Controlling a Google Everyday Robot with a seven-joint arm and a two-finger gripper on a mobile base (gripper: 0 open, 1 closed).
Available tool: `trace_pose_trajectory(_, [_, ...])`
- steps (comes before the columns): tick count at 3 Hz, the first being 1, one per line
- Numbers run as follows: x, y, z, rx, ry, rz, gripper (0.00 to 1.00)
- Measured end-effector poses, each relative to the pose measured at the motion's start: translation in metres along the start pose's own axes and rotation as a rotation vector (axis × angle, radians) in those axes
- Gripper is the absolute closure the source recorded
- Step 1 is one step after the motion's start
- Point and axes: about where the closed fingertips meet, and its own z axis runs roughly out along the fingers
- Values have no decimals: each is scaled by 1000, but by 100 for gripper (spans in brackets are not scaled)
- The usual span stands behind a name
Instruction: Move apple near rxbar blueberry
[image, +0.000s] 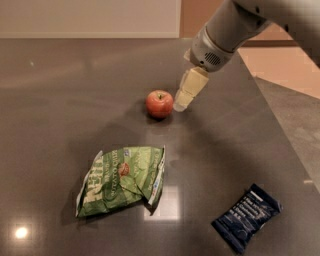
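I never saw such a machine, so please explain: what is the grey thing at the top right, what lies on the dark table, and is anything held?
The grey tube at the upper right is a robot arm; its cream-coloured tip is the gripper, the part that grasps. One camera looks down on the dark grey table. On it lie a small round red apple, a crumpled green and white chip bag, and a flat navy-blue snack bar wrapper. The gripper hangs close beside the apple, on its right in the picture. Nothing is held.
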Motion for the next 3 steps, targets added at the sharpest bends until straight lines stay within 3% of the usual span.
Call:
trace_pose_trajectory(2, [-19,8,66,-96,6,-34,0])
trace_pose_trajectory(3, [-23,11,80,-121,16,-47,18])
